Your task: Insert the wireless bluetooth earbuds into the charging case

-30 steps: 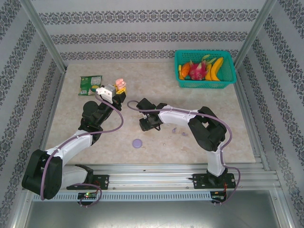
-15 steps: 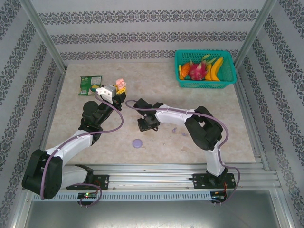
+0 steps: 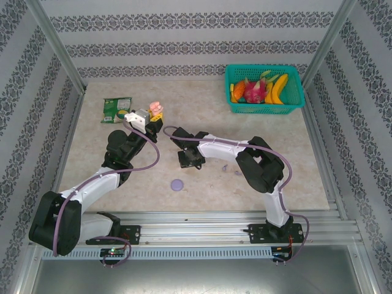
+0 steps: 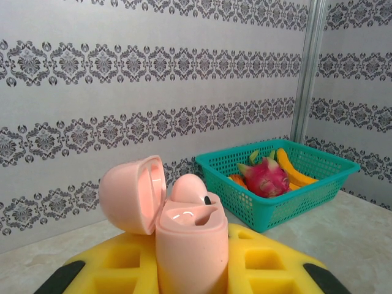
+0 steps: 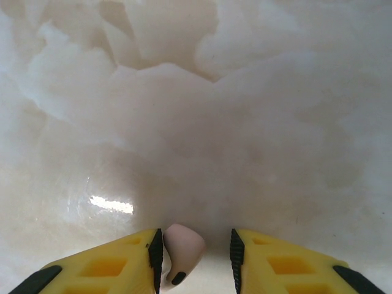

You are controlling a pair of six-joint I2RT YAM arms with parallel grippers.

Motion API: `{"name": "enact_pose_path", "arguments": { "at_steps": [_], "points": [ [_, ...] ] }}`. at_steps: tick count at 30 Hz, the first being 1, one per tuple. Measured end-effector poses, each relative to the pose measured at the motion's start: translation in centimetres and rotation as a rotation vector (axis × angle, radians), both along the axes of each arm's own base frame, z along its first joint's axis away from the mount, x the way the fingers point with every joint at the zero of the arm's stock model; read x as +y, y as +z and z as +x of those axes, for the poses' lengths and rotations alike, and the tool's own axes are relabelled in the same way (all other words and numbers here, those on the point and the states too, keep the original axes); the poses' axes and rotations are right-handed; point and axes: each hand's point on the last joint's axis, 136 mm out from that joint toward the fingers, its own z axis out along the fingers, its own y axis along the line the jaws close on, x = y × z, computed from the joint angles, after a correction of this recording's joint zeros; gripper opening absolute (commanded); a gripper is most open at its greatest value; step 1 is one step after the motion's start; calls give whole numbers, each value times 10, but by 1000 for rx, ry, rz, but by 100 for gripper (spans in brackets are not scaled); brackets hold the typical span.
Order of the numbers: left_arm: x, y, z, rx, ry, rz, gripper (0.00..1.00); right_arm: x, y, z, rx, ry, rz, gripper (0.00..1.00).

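Left gripper (image 4: pixel 190 269) clamps one open pink plastic case (image 4: pixel 184 236) seating one pink earbud (image 4: pixel 188 185); right gripper (image 5: pixel 196 248), spread, straddles a second pink earbud (image 5: pixel 181 250).

Teal fruit basket (image 3: pixel 263 109), green packet (image 3: pixel 114 110)

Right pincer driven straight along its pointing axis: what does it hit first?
The pale pink earbud sitting between the right pincer fingers, with the tabletop just behind it; depth there is unclear.

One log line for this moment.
left tool: holding open pink case | right tool: open around pink earbud on table
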Motion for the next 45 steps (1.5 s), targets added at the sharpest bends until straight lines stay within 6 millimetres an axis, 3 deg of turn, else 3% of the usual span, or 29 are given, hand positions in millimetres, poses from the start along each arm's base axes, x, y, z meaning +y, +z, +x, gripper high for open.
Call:
{"name": "enact_pose_path", "arguments": {
  "at_steps": [11,17,22,32,35,39,45],
  "points": [
    [0,-1,1,-1,-1,-4,0,1,0,-1,-2,-53,-14,33],
    [0,-1,1,0,-1,-7,0,-2,-1,-1,-5,-53,-25,25],
    [0,-1,1,3,-2,-12,0,-3,-1,0,-10,-38,-34,24],
    [-1,0,2,6,-4,-22,0,1,-1,-3,-39,180,-73,25],
    [-1,-1,2,8,-4,-24,0,1,-1,-4,-47,264,-85,28],
    [-1,-2,2,11,-8,-27,0,3,-1,-6,-49,335,-88,41],
    [-1,0,2,8,-8,-32,0,7,5,-9,-38,315,-54,52]
  ]
}}
